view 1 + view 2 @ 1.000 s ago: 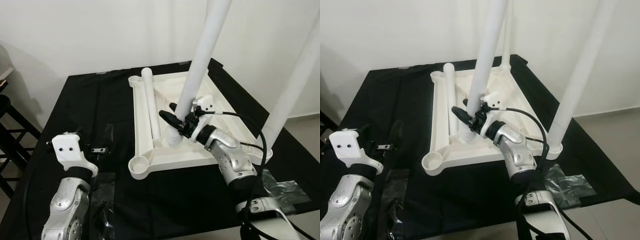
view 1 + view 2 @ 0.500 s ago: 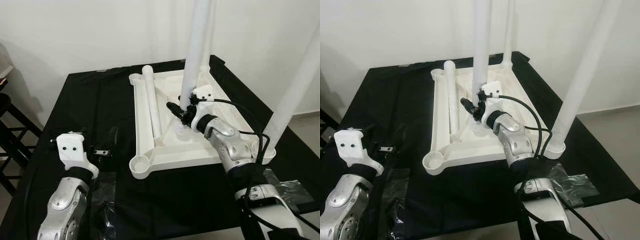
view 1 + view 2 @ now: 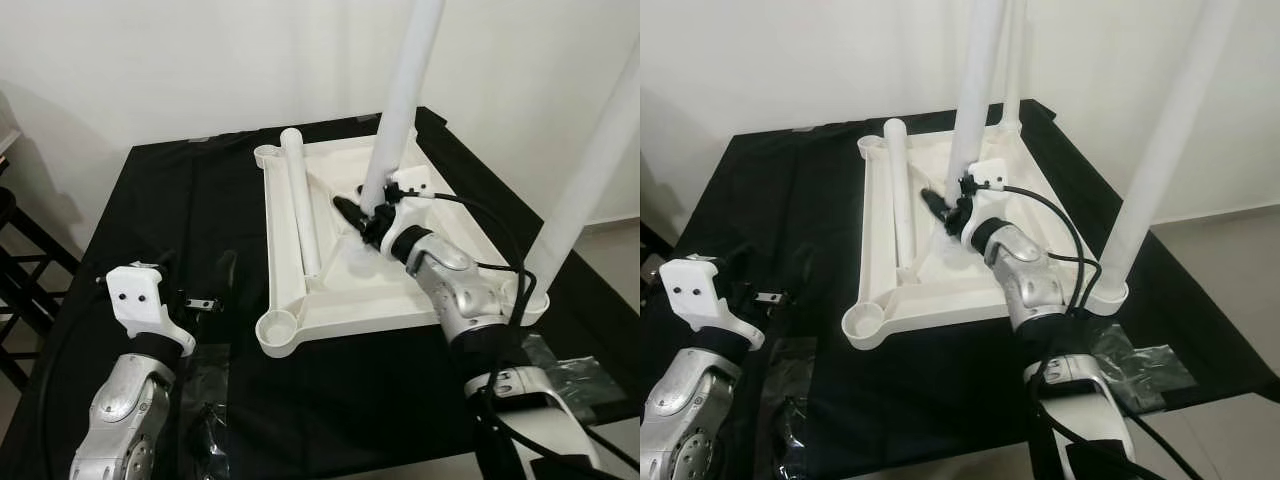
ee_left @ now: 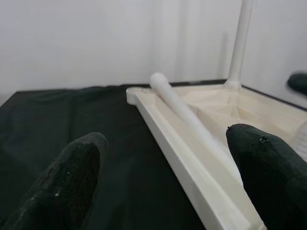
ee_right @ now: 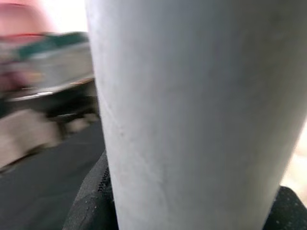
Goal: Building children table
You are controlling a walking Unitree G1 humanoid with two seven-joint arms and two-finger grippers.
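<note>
While the white table leg (image 3: pixel 396 110) is held upright over the middle of the upturned white tabletop (image 3: pixel 395 305) on the black-covered table (image 3: pixel 150 210), its threaded end should be guided squarely toward a corner socket (image 3: pixel 277 328). The right gripper (image 3: pixel 368 215) is clamped around the leg's lower part. The left gripper (image 4: pixel 168 163) is held spread apart, empty, left of the tabletop, near a loose leg (image 3: pixel 301 205) lying inside.

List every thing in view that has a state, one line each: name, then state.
Tabletop: upside down on the black cloth.
Held leg: upright, slightly tilted, over the tabletop's middle.
Loose leg: lying flat along the tabletop's left rail.
Near-right leg: standing in its corner socket.
Far leg: standing in its socket.
Near-left socket: empty.
Right gripper: shut on held leg.
Left gripper: open, holding nothing.
</note>
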